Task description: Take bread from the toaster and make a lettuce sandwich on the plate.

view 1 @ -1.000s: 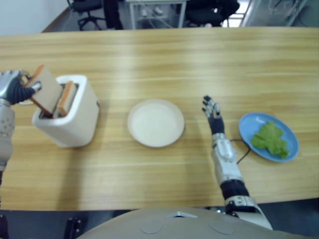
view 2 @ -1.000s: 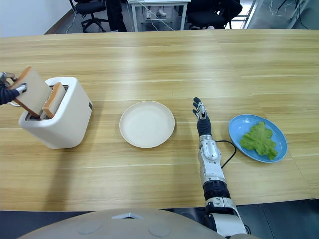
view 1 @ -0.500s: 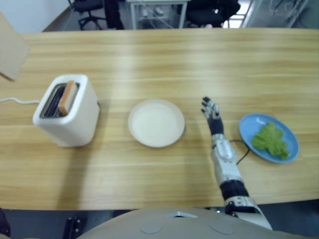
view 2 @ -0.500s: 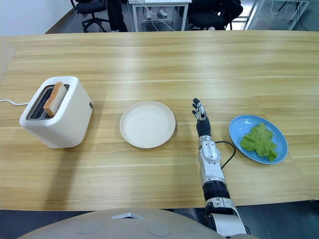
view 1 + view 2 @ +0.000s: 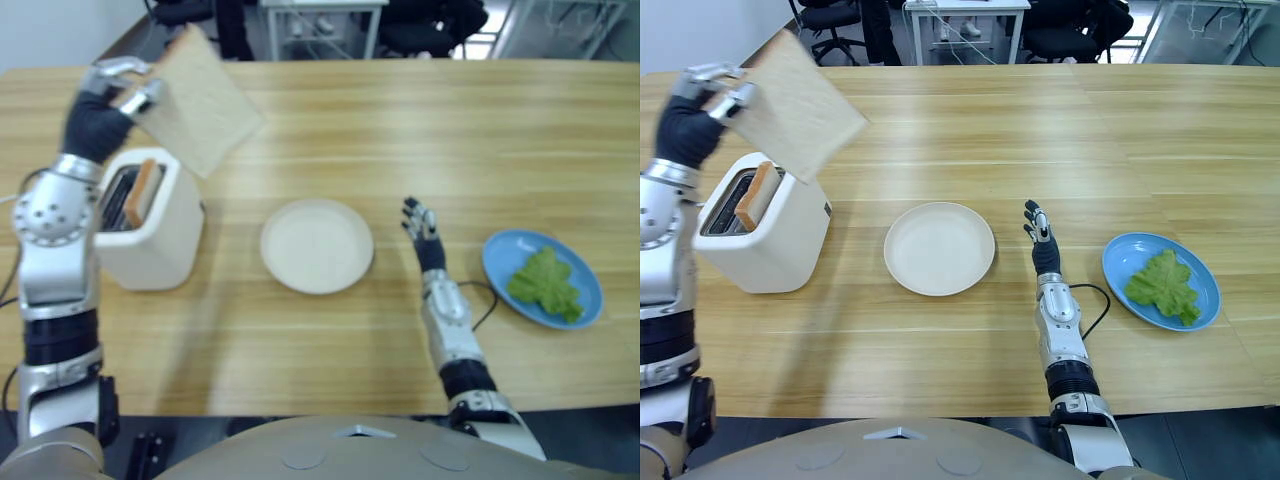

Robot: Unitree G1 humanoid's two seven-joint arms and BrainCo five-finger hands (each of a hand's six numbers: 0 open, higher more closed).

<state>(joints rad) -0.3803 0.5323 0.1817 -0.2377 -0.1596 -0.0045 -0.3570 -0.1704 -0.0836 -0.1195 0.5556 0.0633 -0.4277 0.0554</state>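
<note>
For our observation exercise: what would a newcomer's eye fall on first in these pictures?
The left hand holds a bread slice high above the white toaster on the left, where another slice stands in a slot. A cream plate lies in the middle; lettuce sits on a blue plate at the right.

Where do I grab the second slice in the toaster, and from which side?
Pinch the second slice by its top edge, the only part standing above the toaster slot, fingers on its two flat faces. Come straight down from above: it stands on edge and the toaster walls block any side approach. The left hand is shut on the first slice.
</note>
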